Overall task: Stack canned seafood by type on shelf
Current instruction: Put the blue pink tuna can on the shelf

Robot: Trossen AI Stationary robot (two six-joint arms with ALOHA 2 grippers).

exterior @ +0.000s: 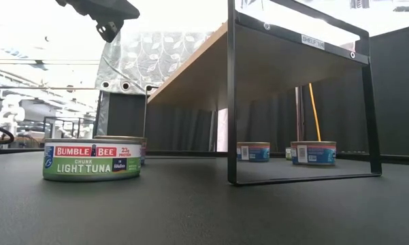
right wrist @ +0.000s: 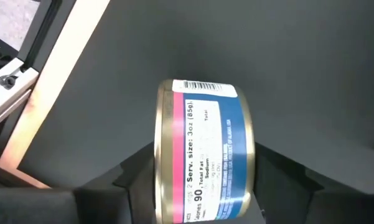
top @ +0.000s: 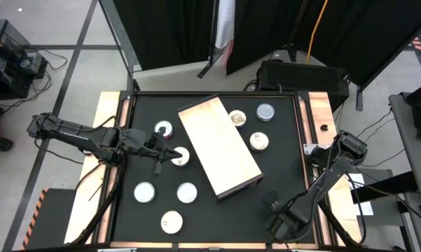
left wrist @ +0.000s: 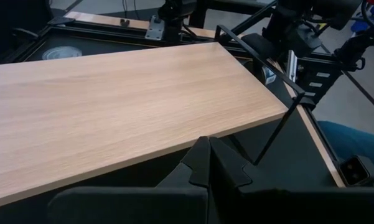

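Observation:
The shelf is a light-wood board on black wire legs, lying slantwise in the middle of the table. Several flat tins lie around it: three beyond its far right side, the others to its left. A Bumble Bee light tuna tin shows in the low view. My left gripper is shut and hovers above the table beside a tin, facing the shelf's board. My right gripper is near the table's near right corner, shut on a blue-and-pink-labelled tin. My right gripper pinches the blue-and-pink tin between its two fingers, one on each flat end. The tin is turned on its edge, with its side label facing the wrist camera and its gold rim next to one finger. It looks lifted above the black tabletop.
Copper-coloured strips border the black tabletop on the left and right. Two tins stand beyond the shelf's legs in the low view. A black case sits past the far edge. Bare tabletop lies near the right gripper.

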